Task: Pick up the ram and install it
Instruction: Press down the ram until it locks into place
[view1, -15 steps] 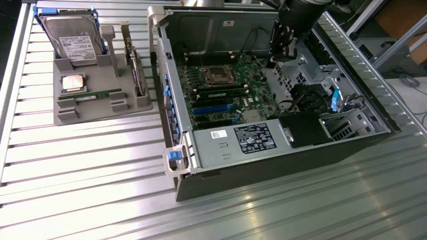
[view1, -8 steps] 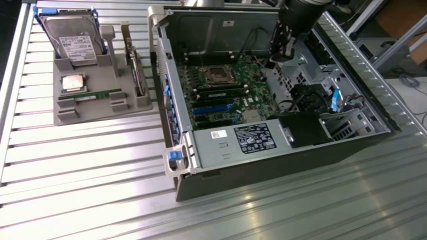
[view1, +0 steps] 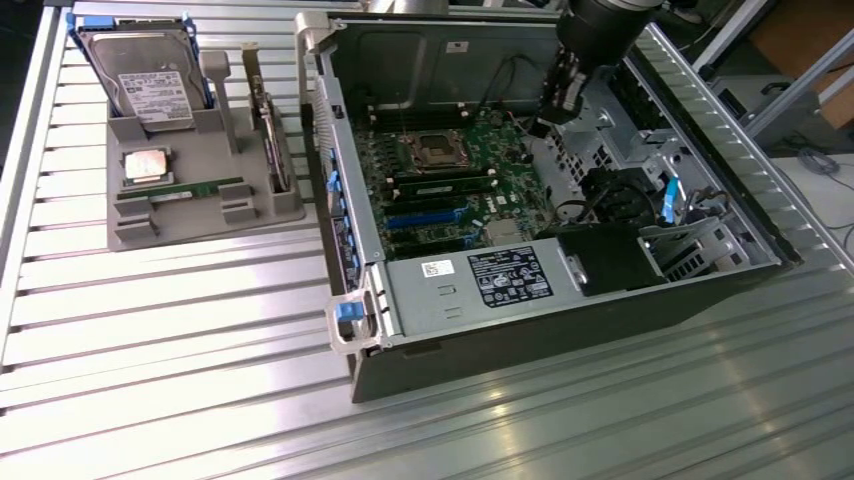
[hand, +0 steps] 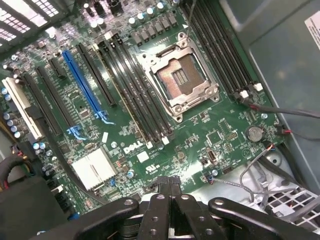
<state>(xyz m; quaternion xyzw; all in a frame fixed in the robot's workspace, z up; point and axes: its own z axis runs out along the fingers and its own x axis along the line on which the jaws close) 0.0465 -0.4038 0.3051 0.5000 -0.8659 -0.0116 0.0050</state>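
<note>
Arm (view1: 607, 30) comes in from the top of the exterior view, angled down, wrist pointing the gripper (view1: 550, 118) downward. In the wrist view the gripper (hand: 169, 183) has its fingers (hand: 162, 182) pressed together, nothing between them.

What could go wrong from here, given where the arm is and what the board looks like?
The claw is shut and empty above the motherboard, so any descent might strike the open CPU socket or snag the loose cables. One ram stick lies in the grey tray, across the case wall, which a low traverse might clip.
</note>
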